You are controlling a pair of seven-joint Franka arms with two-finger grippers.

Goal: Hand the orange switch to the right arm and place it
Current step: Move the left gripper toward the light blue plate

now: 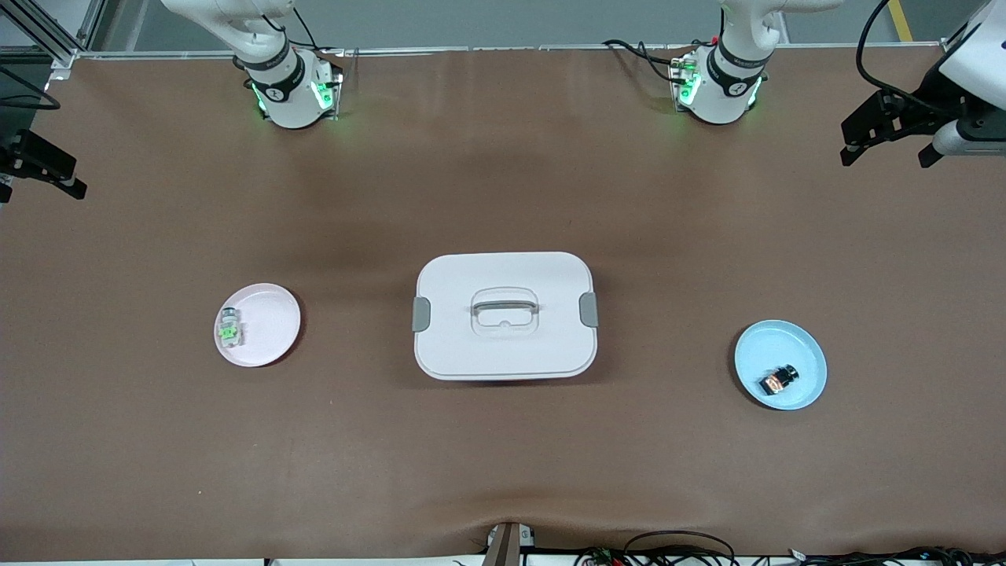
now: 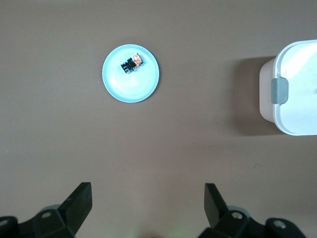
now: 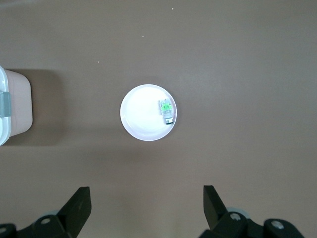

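Plainly we have not begun; the orange switch (image 1: 779, 380) lies on the blue plate (image 1: 809, 350), both the left gripper (image 2: 147, 202) and the right gripper (image 3: 146, 204) hang open-jawed and empty, and the left must descend first.

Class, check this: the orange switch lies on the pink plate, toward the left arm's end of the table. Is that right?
Not quite. The orange switch lies on the blue plate, not a pink one, as the front view shows. It is indeed toward the left arm's end.
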